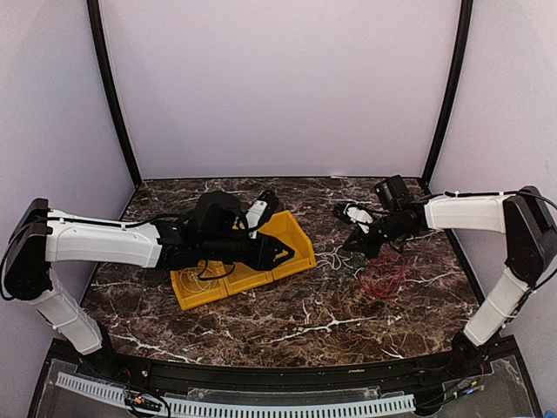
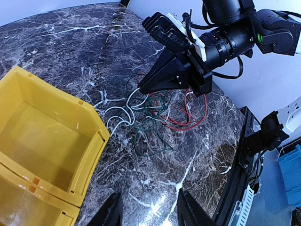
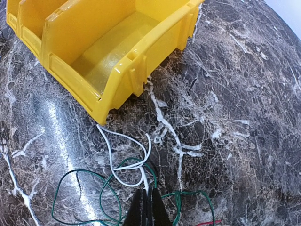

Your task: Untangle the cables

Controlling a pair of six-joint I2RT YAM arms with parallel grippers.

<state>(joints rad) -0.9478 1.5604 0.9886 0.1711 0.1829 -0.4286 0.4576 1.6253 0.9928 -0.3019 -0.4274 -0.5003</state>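
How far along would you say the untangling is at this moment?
Done: one wire lies apart in the bin's left compartment; the white wire, green wire and red wire lie tangled beside the bin. In hand: the right gripper is shut on the white wire. To do: drawing each wire clear of the others; the left gripper is open and empty.

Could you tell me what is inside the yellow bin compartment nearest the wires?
The yellow plastic bin compartment shows a bare floor in both wrist views; overhead, the left arm partly covers it.
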